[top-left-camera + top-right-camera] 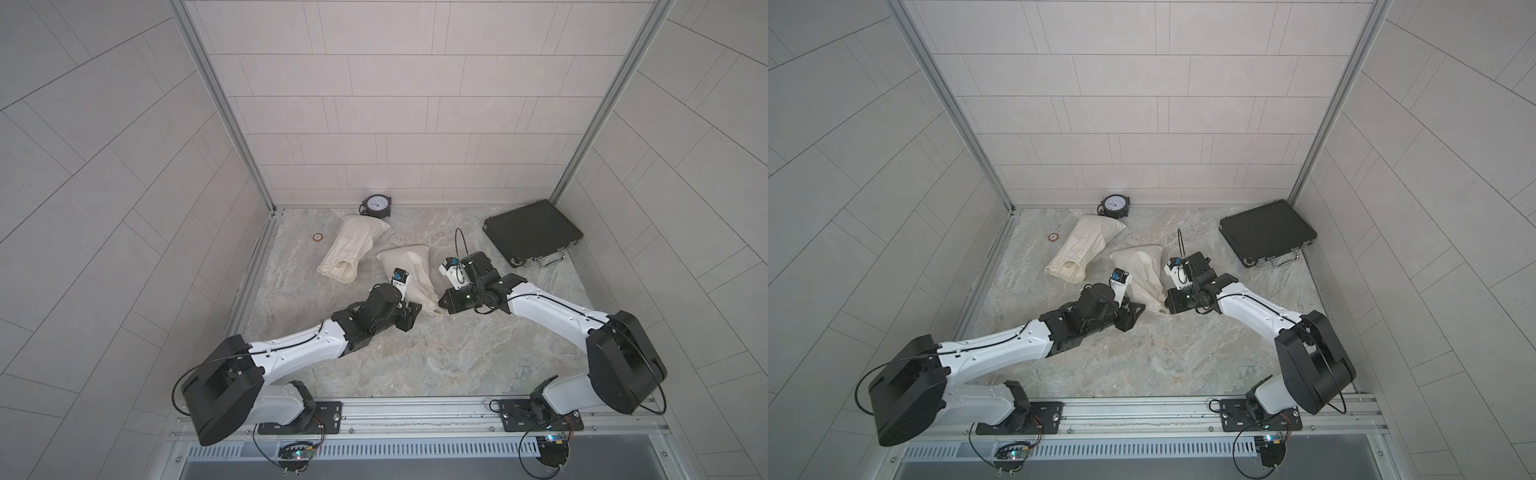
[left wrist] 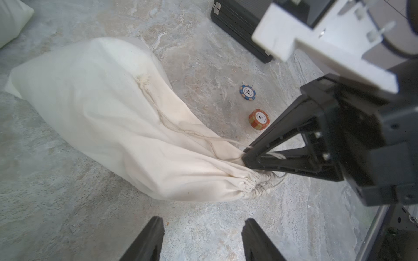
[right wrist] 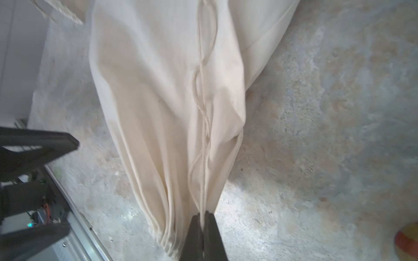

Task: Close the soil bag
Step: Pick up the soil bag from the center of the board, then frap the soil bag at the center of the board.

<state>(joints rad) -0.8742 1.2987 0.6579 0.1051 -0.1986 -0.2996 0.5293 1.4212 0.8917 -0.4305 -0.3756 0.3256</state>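
**Right claw pinches the cord, left claw waits with its jaws apart**

The soil bag lies on its side in the middle of the table, fat end toward the back wall and gathered neck pointing at the robot, right between the two arms. The right gripper is clamped tight on the thin drawstring, just off the puckered mouth. The left gripper hovers near the neck, jaws parted and nothing in them. It's soft cotton over loose fill, so I'd expect it to slump and slide rather than resist. A pull on the cord alone could drag the whole sack. The best hold for the left looks like the cloth just behind the gathers, as an anchor. That cord is skinny and could slip through the pads.
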